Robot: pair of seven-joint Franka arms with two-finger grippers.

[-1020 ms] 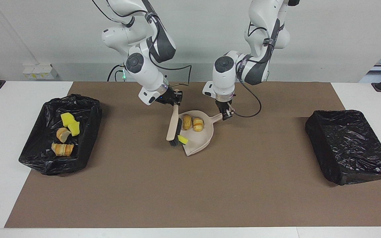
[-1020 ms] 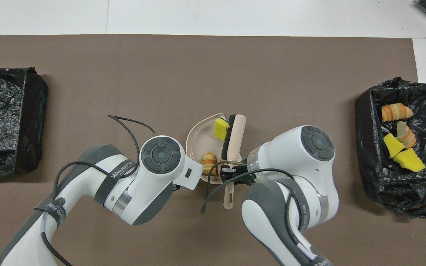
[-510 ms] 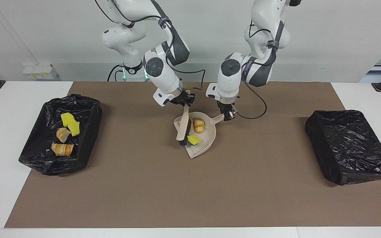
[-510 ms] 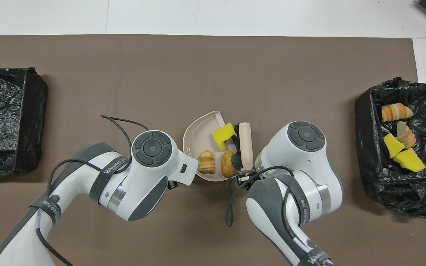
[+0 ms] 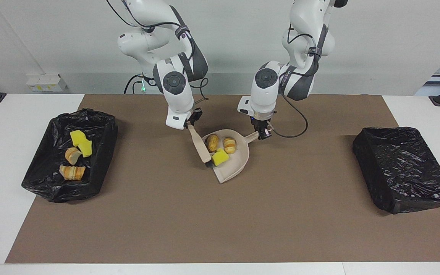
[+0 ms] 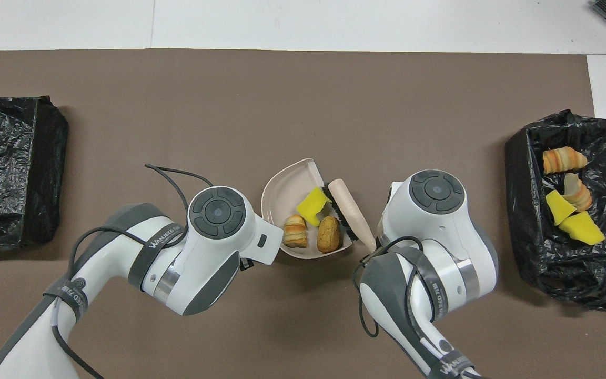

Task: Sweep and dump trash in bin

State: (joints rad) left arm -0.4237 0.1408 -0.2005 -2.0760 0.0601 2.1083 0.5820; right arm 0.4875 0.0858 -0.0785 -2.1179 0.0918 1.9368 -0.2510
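Mat (image 5: 243,214); trash (image 5: 220,156) lengthwise along dustpan (image 5: 235,168)

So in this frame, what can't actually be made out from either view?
- Left gripper on the dustpan handle: hidden under the left arm's wrist in the overhead view.
- Right gripper on the brush: covered by the right arm in the overhead view.
- Brush bristles: mostly hidden by the brush back in the facing view.
- Bin at the left arm's end: cut off by the overhead view's edge.
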